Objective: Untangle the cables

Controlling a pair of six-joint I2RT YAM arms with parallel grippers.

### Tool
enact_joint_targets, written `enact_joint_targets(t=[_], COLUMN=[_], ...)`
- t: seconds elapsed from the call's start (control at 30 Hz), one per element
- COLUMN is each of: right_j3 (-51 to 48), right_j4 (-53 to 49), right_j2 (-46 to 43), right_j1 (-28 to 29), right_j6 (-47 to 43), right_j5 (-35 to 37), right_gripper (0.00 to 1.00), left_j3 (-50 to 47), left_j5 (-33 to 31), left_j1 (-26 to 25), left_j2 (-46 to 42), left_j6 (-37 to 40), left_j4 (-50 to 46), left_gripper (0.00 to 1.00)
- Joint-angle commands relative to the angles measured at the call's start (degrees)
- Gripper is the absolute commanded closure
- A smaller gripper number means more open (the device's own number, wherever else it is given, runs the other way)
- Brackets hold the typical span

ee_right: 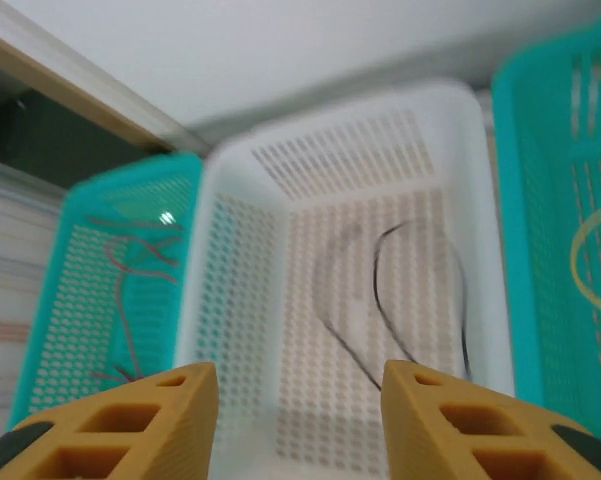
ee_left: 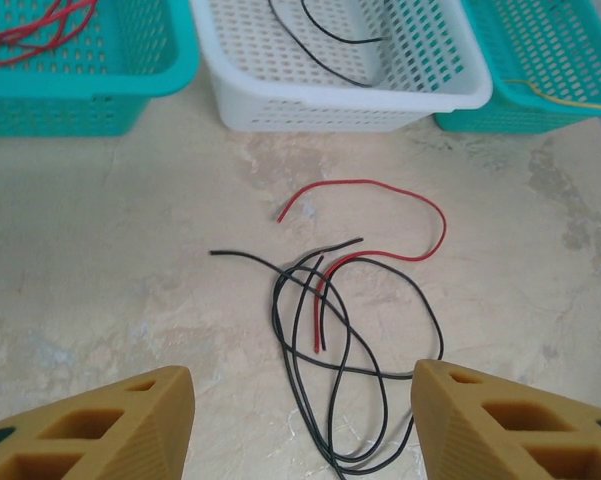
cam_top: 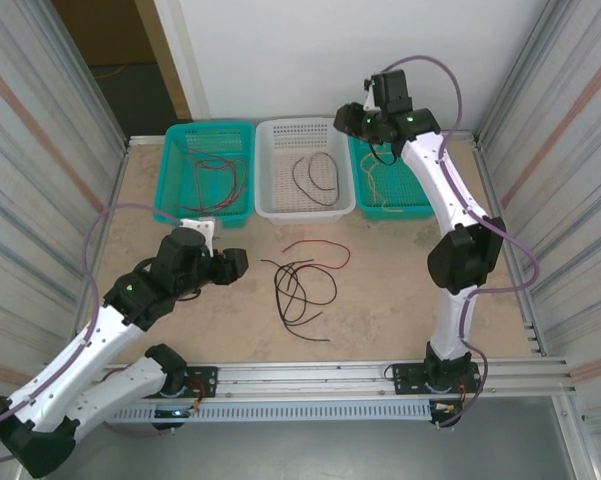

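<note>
A tangle of black cables lies on the middle of the table, with one red cable looping across its far side. My left gripper hovers well above the table, just left of the tangle, open, with nothing between its fingers. My right gripper is raised over the far end of the white basket, open and holding nothing. A loose black cable lies inside that basket.
The left teal basket holds red cables. The right teal basket holds a yellow cable. Corrugated metal walls close in both sides. A rail runs along the near edge.
</note>
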Motion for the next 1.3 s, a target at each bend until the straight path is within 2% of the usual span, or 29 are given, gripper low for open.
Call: enact_joint_targets(t=[0.0,0.1,0.27,0.47,0.73,0.83,0.93,1.2,1.27], right_j3=[-7.04,-19.39,-37.6,-48.45,-48.85,-47.3,-46.06,-43.51,-42.98], right_j4=[-2.03,-0.56,0.3,-0.19,4.06,4.87,5.38,6.19,5.95], right_j2=[-6.96,-14.85,-25.22,-23.8,-12.55,-8.04,-4.98,-1.1,-0.21], right_j1=[2.53,5.03,14.67,26.35,32.52,32.63,32.63,32.54,32.54], right_j6=[0.53,-1.09,-1.05,3.66,8.09,9.13,9.24,8.23,8.17], right_j5=[-0.81,2.64,9.35,14.92,10.05,8.77,8.23,7.39,7.13], right_gripper=[0.43,0.42,0.44,0.57,0.57,0.57,0.6,0.62,0.69], left_j3=[0.69,0.31,-0.38,-1.02,-1.56,-2.58,-3.27,-4.4,-4.44], left_j5=[2.04,4.18,6.27,7.32,6.46,6.57,6.88,7.8,7.93], left_j1=[1.65,3.64,5.9,6.42,6.67,6.89,7.05,7.4,7.49], left_j2=[1.0,2.69,5.27,5.99,3.21,2.24,1.49,1.39,1.55], left_j6=[-2.84,-3.5,-5.48,-7.73,-7.91,-8.48,-8.75,-8.61,-8.54], left_j4=[-0.65,-0.03,0.5,0.81,-1.08,-0.86,-0.66,0.31,0.67], left_gripper=[0.39,0.4,0.44,0.48,0.49,0.49,0.49,0.5,0.5])
